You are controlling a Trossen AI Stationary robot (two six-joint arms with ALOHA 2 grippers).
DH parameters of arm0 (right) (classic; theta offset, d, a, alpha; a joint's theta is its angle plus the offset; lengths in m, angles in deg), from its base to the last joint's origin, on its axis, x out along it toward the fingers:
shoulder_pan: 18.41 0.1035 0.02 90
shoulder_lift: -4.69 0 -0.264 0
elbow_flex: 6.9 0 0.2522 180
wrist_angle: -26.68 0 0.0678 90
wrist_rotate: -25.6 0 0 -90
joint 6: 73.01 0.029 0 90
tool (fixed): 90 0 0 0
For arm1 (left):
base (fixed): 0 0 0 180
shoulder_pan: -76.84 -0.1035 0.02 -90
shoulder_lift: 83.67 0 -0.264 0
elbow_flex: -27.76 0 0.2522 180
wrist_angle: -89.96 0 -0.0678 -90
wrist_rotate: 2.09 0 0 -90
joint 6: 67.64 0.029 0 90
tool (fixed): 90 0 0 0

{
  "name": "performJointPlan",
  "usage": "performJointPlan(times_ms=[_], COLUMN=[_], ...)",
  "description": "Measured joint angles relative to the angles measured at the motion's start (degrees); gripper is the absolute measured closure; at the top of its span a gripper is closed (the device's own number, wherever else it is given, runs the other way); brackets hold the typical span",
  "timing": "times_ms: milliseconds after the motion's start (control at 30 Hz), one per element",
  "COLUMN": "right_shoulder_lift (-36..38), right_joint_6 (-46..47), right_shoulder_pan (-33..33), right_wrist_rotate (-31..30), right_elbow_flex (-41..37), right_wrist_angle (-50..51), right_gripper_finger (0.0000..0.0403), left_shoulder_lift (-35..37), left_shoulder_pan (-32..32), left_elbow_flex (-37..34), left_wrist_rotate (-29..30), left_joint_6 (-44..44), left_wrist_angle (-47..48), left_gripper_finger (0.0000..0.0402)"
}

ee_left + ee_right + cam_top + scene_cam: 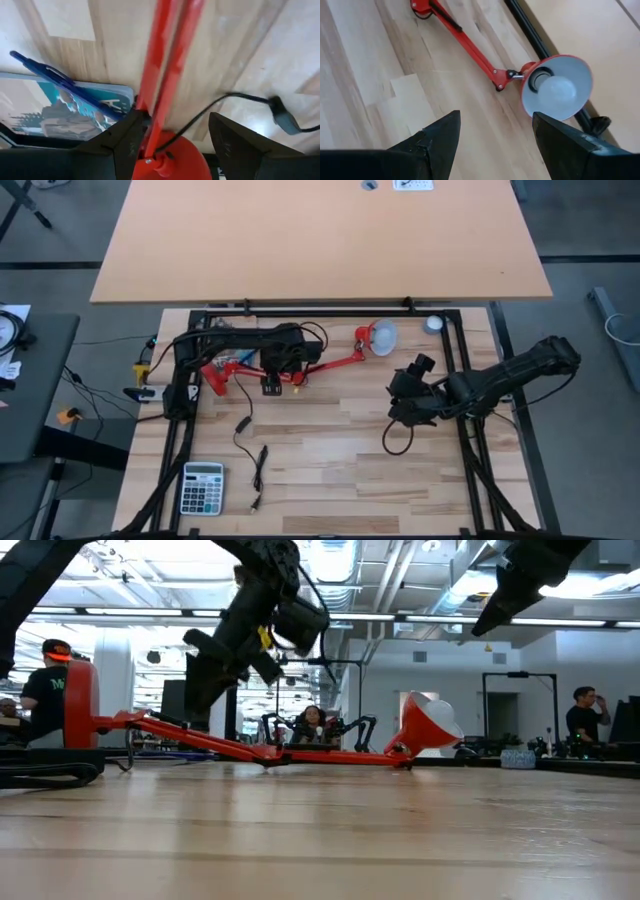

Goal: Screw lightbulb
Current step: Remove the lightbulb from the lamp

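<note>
Sitting in the lamp shade (570, 80), the lightbulb (560, 91) lies beyond the spread-fingered right hand (495, 135).

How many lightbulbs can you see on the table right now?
1. The lightbulb sits inside the red lamp shade, near the table's far edge, ahead of the open right gripper. No spare shows elsewhere, though the arms may hide some spots.

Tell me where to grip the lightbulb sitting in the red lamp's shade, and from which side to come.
Grip the lightbulb on its rounded white dome, the only part showing inside the lamp shade. Its base is hidden in the socket. The shade rim rings it, so likely come straight in along the bulb's axis through the shade's open mouth. The right gripper is open and already faces that mouth.
</note>
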Motion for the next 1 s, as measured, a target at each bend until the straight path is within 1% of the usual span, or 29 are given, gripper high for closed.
performJointPlan(times_ms=[167, 233, 367, 467, 567, 633, 700, 767, 833, 900, 967, 1000], right_shoulder_lift=[0.0, 0.0, 2.4, 6.0, 10.6, 13.6, 16.1, 17.7, 18.3, 18.3, 18.1, 18.0], right_joint_6=[0.2, 1.2, -0.5, -5.7, -12.6, -17.6, -21.9, -24.2, -25.0, -24.8, -24.8, -25.3], right_shoulder_pan=[-0.7, -2.4, -7.3, -11.9, -16.6, -19.7, -23.5, -27.1, -29.5, -31.1, -32.0, -32.3], right_wrist_rotate=[0.1, -0.1, -0.6, 1.7, 6.5, 10.8, 17.1, 21.5, 21.3, 19.2, 18.9, 18.9], right_elbow_flex=[-3.4, -3.3, -2.9, -2.9, -4.3, -6.6, -10.3, -14.2, -17.9, -21.1, -23.6, -24.7], right_wrist_angle=[-3.0, -2.0, -1.2, -1.1, -3.4, -8.8, -16.3, -23.7, -28.6, -32.1, -35.7, -37.8], right_gripper_finger=[0.0143, 0.0143, 0.0143, 0.0143, 0.0142, 0.0138, 0.0132, 0.0122, 0.0109, 0.0097, 0.0089, 0.0087], left_shoulder_lift=[3.2, 5.3, 9.6, 12.3, 13.0, 12.9, 12.6, 12.5, 12.4, 12.5, 12.7, 12.8], left_shoulder_pan=[1.9, 2.8, 4.7, 5.9, 6.8, 7.3, 7.9, 8.3, 8.9, 9.9, 10.8, 11.1], left_elbow_flex=[0.0, -0.1, -1.6, -3.2, -4.2, -5.7, -8.6, -12.2, -15.7, -18.7, -21.5, -22.8], left_wrist_rotate=[0.2, 0.3, 0.8, 3.1, 5.0, 5.0, 5.3, 6.0, 9.1, 14.8, 19.8, 21.0], left_joint_6=[0.3, 0.5, 1.0, 1.6, -1.0, -2.5, -2.9, -2.9, -3.5, -3.8, -2.4, -0.7], left_wrist_angle=[-1.3, -5.4, -24.4, -37.9, -46.4, -49.6, -53.7, -56.9, -59.6, -61.4, -64.0, -65.9], left_gripper_finger=[0.0183, 0.0183, 0.0183, 0.0183, 0.0183, 0.0183, 0.0183, 0.0183, 0.0183, 0.0183, 0.0183, 0.0183])
